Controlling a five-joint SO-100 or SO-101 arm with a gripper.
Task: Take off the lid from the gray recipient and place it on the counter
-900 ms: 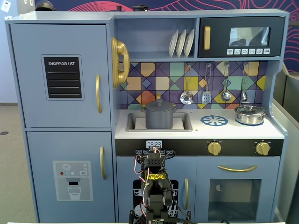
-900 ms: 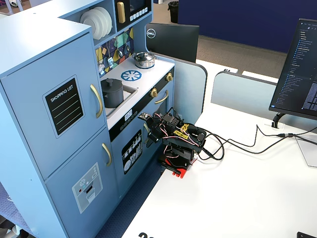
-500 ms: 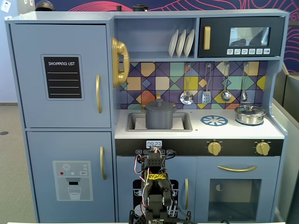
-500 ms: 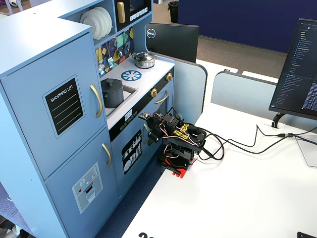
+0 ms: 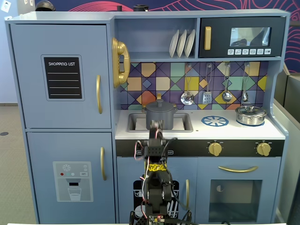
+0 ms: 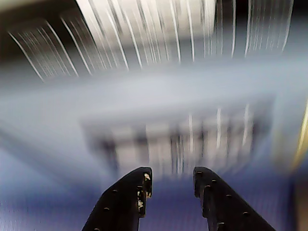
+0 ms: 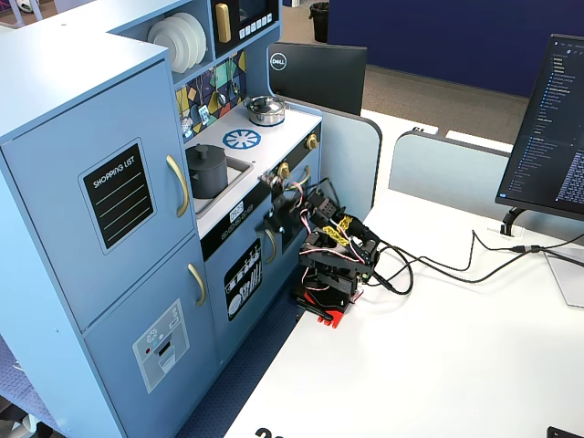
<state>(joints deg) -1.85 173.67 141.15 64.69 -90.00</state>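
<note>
The matte dark gray pot [image 5: 161,118] stands in the recessed sink of the white counter [image 5: 234,132]. Its flat gray lid [image 5: 161,105] with a small knob sits on top. Both also show in the other fixed view, the pot [image 7: 209,175] and the lid [image 7: 206,151]. My gripper [image 5: 155,127] is raised in front of the counter's front edge, just below and in front of the pot, apart from it. In the wrist view the gripper [image 6: 171,175] is open and empty. The background of that view is blurred.
A shiny silver pot [image 5: 251,115] stands at the counter's right, beside the blue burner print [image 5: 215,121]. Utensils [image 5: 206,96] hang on the tiled back wall. Gold knobs [image 5: 215,148] stick out of the black front panel. Cables [image 7: 438,265] lie on the white desk.
</note>
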